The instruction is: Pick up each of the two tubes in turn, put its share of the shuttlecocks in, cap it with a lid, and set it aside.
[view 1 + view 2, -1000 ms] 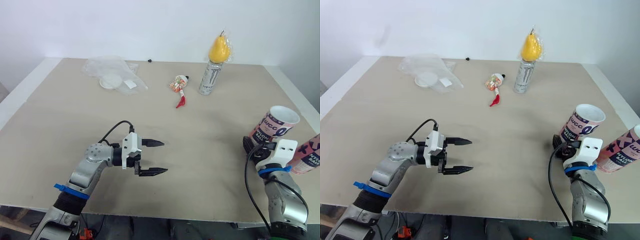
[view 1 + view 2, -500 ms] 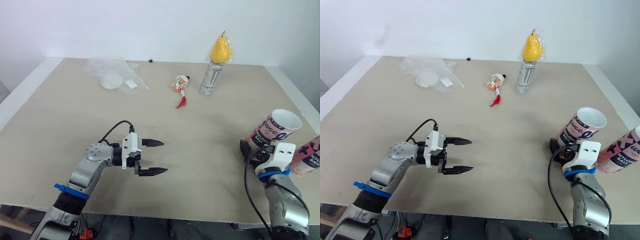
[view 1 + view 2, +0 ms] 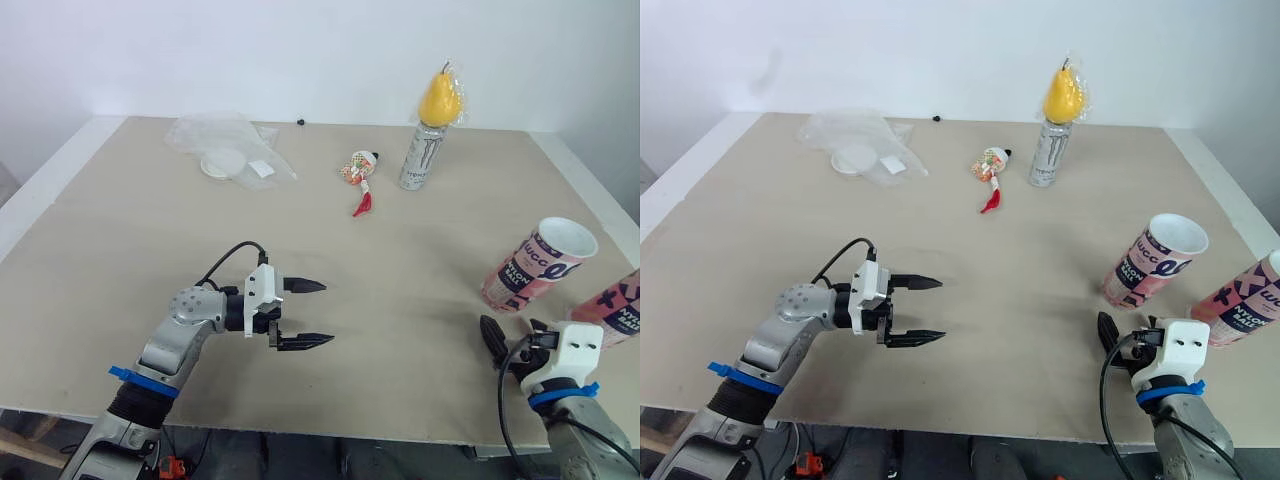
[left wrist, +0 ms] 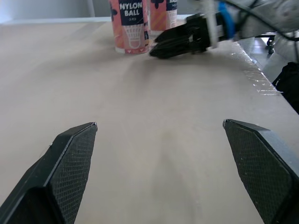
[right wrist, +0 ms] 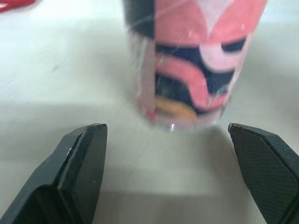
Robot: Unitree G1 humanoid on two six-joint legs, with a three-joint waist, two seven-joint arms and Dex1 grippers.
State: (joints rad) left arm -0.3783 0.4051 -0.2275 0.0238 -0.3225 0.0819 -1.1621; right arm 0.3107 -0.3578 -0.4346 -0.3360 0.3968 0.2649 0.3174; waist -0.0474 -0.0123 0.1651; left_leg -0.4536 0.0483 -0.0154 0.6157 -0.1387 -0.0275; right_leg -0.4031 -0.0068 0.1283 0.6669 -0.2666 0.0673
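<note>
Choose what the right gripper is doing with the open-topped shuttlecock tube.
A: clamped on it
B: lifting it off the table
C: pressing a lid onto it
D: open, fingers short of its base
D: the right gripper has its fingers spread wide, and the open-topped shuttlecock tube stands on the table just beyond them, ungrasped.

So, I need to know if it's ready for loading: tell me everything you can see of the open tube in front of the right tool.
The open tube is a cylinder, cardboard by its look, printed pink, navy and white, with NYLON BALL and a shuttlecock drawing on its side. Its white top has no lid. It stands on its base on the table beside a second tube. The right tool, open, sits just short of it, not touching.
</note>
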